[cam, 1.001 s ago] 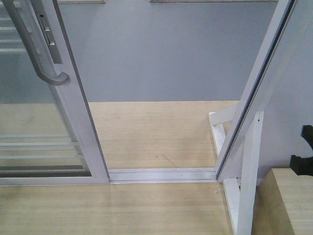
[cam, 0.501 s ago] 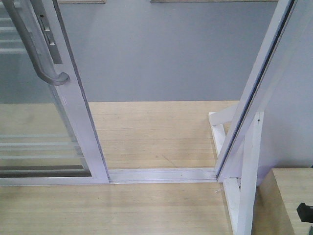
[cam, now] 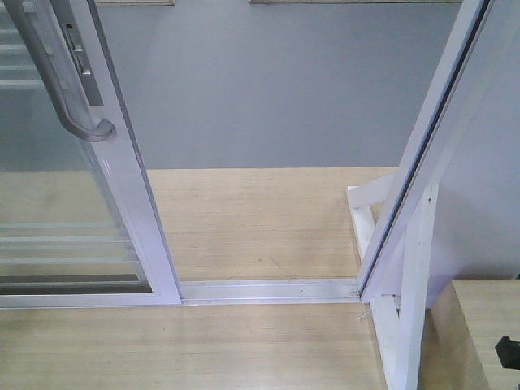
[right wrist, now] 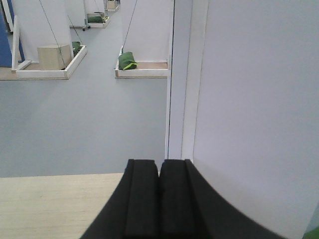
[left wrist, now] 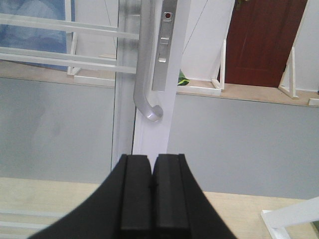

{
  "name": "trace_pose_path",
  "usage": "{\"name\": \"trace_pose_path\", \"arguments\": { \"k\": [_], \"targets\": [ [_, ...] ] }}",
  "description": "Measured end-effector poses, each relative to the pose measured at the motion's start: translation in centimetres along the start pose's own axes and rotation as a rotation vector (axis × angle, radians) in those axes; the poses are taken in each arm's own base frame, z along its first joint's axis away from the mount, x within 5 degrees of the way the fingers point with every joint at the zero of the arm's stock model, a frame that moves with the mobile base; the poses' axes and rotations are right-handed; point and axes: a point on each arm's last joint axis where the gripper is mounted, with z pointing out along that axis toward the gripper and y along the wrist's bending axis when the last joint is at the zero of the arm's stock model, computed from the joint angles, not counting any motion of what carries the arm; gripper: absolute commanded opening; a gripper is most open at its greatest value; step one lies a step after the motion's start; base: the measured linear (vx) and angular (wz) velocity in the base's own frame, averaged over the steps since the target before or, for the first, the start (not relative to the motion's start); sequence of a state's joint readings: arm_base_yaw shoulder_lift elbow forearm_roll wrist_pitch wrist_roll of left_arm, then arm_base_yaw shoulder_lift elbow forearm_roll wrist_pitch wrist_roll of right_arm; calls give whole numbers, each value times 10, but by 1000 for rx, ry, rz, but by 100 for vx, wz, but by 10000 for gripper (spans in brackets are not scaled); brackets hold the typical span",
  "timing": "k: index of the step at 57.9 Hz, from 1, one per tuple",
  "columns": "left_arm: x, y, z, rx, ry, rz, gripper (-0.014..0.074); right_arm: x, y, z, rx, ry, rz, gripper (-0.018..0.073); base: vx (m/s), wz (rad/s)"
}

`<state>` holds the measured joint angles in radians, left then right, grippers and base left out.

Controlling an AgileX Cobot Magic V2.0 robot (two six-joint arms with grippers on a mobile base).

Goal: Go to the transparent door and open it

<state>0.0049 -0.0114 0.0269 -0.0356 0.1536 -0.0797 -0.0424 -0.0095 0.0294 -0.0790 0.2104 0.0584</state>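
Left gripper (left wrist: 152, 191) is pinched closed on nothing, hanging below the curved grey pull handle (left wrist: 145, 69) of the transparent door (cam: 122, 187); right gripper (right wrist: 159, 196) likewise closed, empty. Door stands slid aside, doorway clear: opening looks essentially done

So the transparent door (cam: 89, 203) is a clear glass panel in a white frame, with thin white horizontal bars running across the glass. It's slid over to the left side of the front view, leaving the doorway next to it open. The long curved grey metal pull handle (cam: 57, 81) sits on its right edge, hooking outward at the bottom, beside a slim grey lock plate (left wrist: 163, 45).
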Motion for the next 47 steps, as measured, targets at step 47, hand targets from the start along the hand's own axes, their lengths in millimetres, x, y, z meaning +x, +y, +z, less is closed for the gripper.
{"name": "trace_pose_path", "arguments": {
  "k": [47],
  "targets": [
    [0,0,0,0,0,-1,-6,0,0,0,0,-1,1,-8,0,0]
  ]
}}
